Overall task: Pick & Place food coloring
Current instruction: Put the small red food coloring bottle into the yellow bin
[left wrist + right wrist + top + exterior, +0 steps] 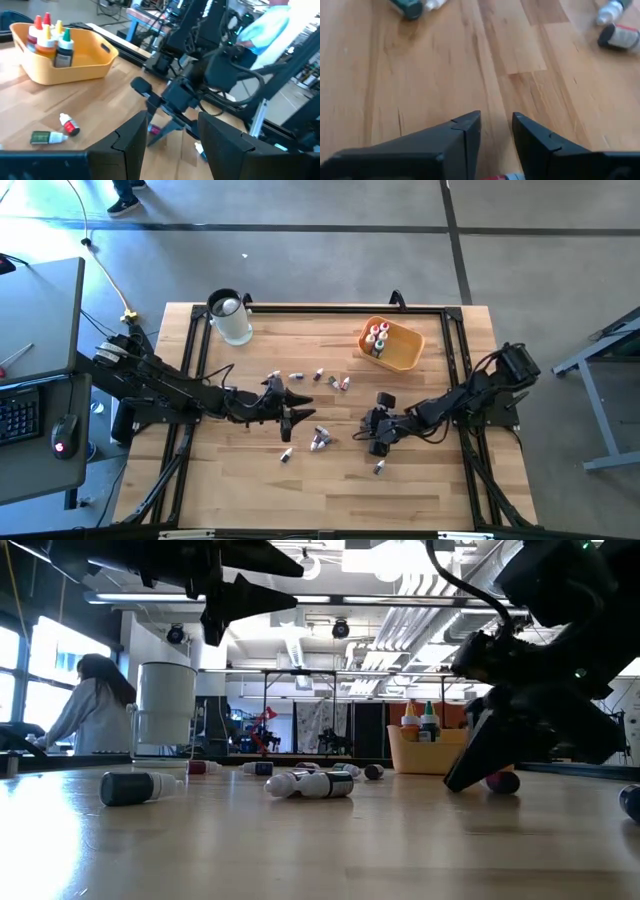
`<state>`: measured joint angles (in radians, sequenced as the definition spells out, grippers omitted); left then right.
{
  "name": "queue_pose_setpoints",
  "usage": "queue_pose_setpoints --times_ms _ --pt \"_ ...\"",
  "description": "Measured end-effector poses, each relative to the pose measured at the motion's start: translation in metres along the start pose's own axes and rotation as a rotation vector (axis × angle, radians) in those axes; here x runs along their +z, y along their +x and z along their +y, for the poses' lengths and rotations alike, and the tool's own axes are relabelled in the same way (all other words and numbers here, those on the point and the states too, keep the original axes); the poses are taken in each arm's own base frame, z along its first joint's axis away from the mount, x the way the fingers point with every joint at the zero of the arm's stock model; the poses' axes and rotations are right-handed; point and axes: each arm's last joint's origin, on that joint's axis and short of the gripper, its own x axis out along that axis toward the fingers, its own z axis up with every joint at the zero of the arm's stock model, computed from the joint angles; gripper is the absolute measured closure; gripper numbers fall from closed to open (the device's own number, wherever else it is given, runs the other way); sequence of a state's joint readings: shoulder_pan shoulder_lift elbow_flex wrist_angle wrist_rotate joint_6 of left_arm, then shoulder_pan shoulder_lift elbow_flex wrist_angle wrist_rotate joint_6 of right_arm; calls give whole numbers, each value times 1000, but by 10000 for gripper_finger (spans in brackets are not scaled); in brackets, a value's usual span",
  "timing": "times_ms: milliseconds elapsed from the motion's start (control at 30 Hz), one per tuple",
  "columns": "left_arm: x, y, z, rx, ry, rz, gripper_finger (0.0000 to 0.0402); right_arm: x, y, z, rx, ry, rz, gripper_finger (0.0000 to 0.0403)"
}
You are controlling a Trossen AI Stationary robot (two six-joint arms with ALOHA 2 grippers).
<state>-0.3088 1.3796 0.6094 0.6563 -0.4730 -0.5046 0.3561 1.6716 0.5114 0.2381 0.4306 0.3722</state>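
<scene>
Several food coloring bottles point(320, 442) lie loose on the table point(240, 480). Right gripper point(377, 442), jaws narrowly apart, straddles a red vial point(154, 130) (barely visible); closing off-centre could squirt it sideways.

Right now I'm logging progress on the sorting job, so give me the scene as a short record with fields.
tray: yellow tray at the table's far right, holding several upright bottles
loose bottles: about ten lying scattered mid-table
jar: clear jar, far left
left gripper: open, above the table, empty
right gripper: low at the wood, fingers around a small red bottle
</scene>
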Motion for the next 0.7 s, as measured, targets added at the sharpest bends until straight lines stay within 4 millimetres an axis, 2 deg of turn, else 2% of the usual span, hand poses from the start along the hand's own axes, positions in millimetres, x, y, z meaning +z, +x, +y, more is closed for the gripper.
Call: queue_pose_setpoints --times_ms 133,233,333,433,533,700 --pt "0 0 -1 -35 7 19 229 17 -9 0 39 -40 -94 301" --pt "-1 0 -2 -66 13 36 229 47 -24 3 68 -49 -213 289" --pt "-1 0 -3 -108 36 57 229 62 -36 3 48 -45 -227 267" --pt "-1 -1 -4 -138 36 68 229 73 -43 2 23 58 -214 244" --pt "-2 -1 -4 -152 39 84 229 64 -41 2 32 118 -100 228" --pt "-6 -1 -2 -131 49 127 229 48 -40 -2 5 360 71 222"
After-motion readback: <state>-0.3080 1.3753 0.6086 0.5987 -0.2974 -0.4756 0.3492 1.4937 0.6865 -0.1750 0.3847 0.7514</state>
